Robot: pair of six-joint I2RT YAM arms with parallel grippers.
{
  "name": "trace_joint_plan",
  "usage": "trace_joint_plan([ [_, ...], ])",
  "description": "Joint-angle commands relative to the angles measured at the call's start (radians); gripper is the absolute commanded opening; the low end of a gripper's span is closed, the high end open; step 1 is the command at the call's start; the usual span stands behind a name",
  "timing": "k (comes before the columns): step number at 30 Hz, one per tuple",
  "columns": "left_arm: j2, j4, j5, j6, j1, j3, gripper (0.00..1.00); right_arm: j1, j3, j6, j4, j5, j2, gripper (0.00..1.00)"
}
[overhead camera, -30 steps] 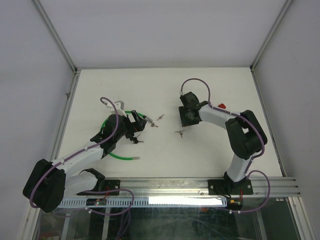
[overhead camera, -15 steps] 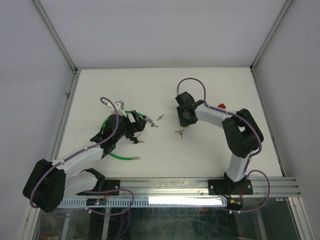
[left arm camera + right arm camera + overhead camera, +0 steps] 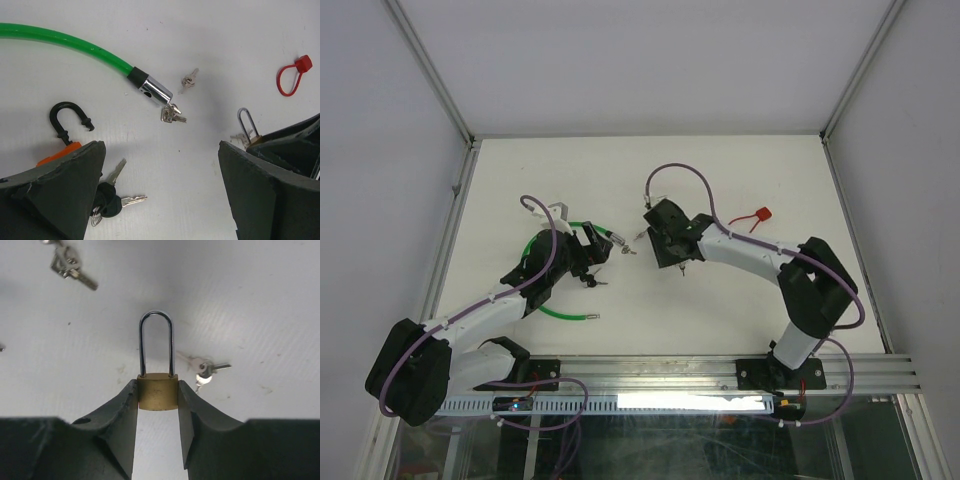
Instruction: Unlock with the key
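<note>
A brass padlock (image 3: pixel 158 391) with a long steel shackle (image 3: pixel 245 124) points away from the wrist, and my right gripper (image 3: pixel 157 386) is shut on its body. In the top view that gripper (image 3: pixel 661 241) hangs over the table's middle. A small key bunch (image 3: pixel 205 367) lies just right of the shackle, another (image 3: pixel 70 267) at the far left. My left gripper (image 3: pixel 161 146) is open and low over the table, with black-headed keys (image 3: pixel 112 200) by its left finger. Seen from above, the left gripper (image 3: pixel 592 255) sits left of the right one.
A green cable lock (image 3: pixel 65 42) ends in a chrome barrel (image 3: pixel 155 91) with small keys (image 3: pixel 173 115) beside it. An orange padlock with a black shackle (image 3: pixel 67 122) lies at the left finger. A red plastic tag (image 3: pixel 752 216) lies behind the right arm.
The right arm has swung left toward the table's middle, carrying its gripper closer to the left gripper and uncovering the red tag. The left arm has not moved.
</note>
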Motion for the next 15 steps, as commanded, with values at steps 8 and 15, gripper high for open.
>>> trace_joint_plan([
  [8, -0.028, 0.012, -0.041, -0.024, 0.009, 0.003, 0.99, 0.164, 0.012, 0.124, 0.026, 0.018, 0.058, 0.36],
  [15, -0.025, 0.009, -0.051, -0.028, 0.009, 0.004, 0.99, 0.200, 0.027, 0.137, 0.022, -0.004, 0.114, 0.42],
])
